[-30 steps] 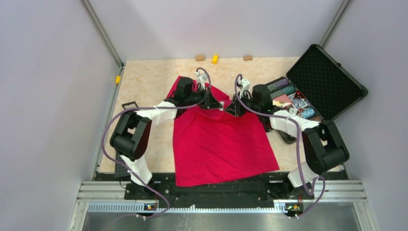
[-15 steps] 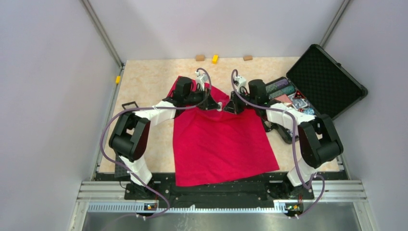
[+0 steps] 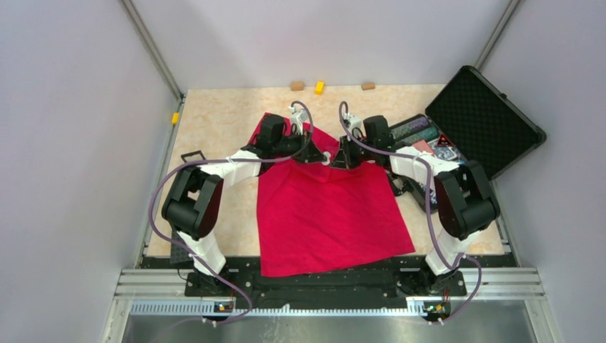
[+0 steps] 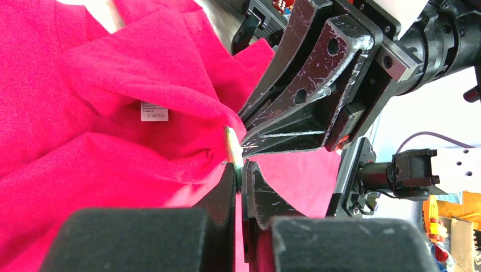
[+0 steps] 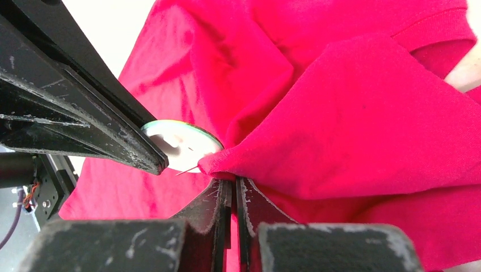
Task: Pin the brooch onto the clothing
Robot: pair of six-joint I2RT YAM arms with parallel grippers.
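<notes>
Brooch [image 4: 231, 144], a tiny round flat badge with a greenish-tan edge and a shiny silver back, sits over the far part of the shirt, close to the collar and between the two grippers. The left gripper [image 4: 241, 169] has its black fingers closed on the lower rim of the brooch and holds it upright, on edge. In the right wrist view the badge's silver back faces the camera, and a thin metal pin [image 5: 187, 170] sticks out below it toward a point of cloth.

The bright red, short-sleeved T-shirt [image 3: 329, 214] of soft fabric lies spread on the pale marbled table [image 3: 214, 128], hem at the near edge and neck at the far end. Its far part is bunched and lifted into folds, and the small white neck label [image 4: 153, 111] shows just left of the brooch. The right gripper [image 5: 231, 184] is closed on a pinch of this red cloth, whose folded tip stands just beside the pin and the badge. Whether the pin has entered the cloth cannot be told.

The two grippers meet tip to tip, the left from the left side and the right from the right side, very close together.

An open black hard case [image 3: 479, 118] lies at the far right of the table, well apart from the brooch, with assorted colourful trinkets [image 3: 429, 143] in its tray.
</notes>
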